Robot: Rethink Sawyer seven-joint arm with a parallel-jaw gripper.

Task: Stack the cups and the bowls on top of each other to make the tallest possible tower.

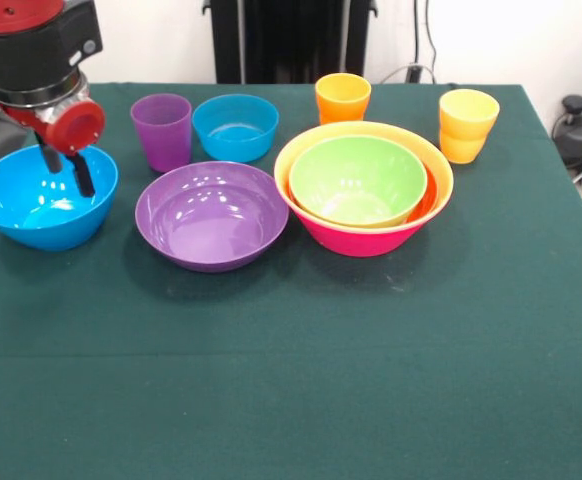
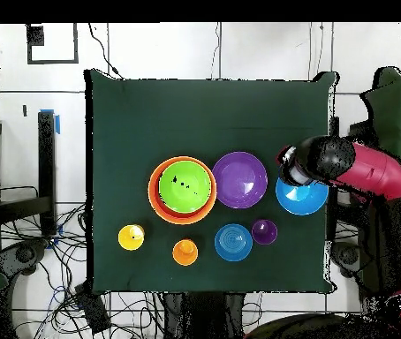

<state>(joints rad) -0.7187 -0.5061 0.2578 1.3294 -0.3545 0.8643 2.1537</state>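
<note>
Front view — jaws (image 1: 68,172) inside blue bowl (image 1: 41,205)

Black arm (image 1: 41,45), red round cap, seemingly dark gripper (image 1: 66,170)

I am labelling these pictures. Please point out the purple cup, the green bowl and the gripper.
purple cup (image 1: 161,135): front view, on its outer wall.
green bowl (image 1: 356,180): front view, on its inner wall.
gripper (image 1: 68,172): front view, between its fingertips, over the blue bowl.

Gripper (image 1: 64,170) hangs inside the blue bowl (image 1: 41,205) (far left); purple bowl (image 1: 211,215) beside it.
</note>
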